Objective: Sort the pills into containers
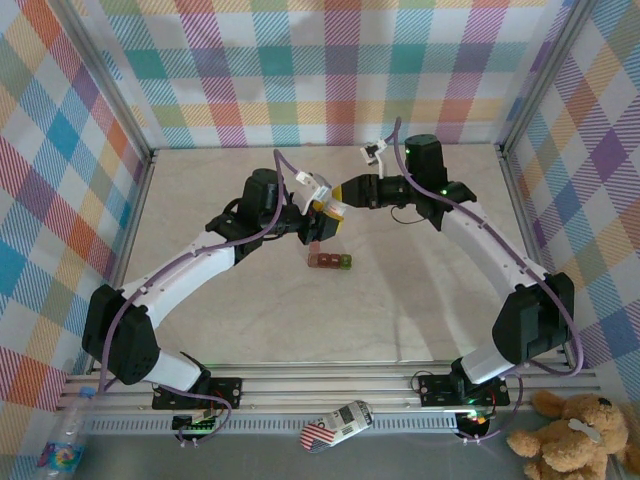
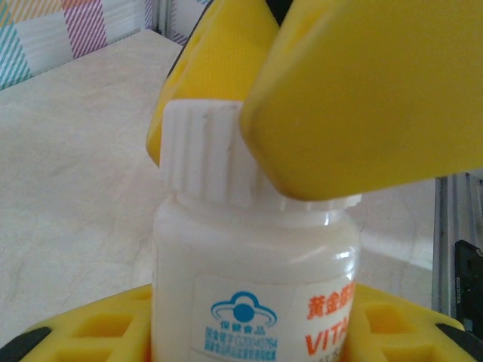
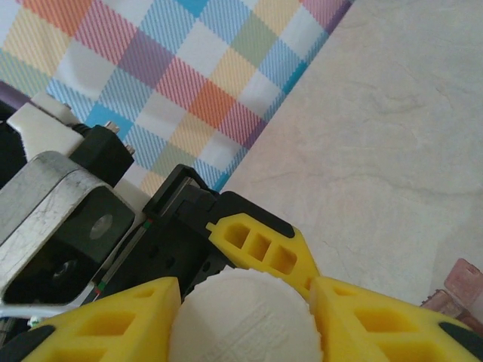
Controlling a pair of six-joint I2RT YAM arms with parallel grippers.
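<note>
Bottle (image 2: 249,286) pinched in left pincer (image 1: 316,226) as anchor, right pincer (image 1: 338,200) clamped round cap (image 3: 241,317), probably for twist-off; containers (image 1: 329,261) sit just below, mid-frame, on tabletop (image 1: 420,300).

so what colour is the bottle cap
White cap, clearest in the left wrist view.
</note>
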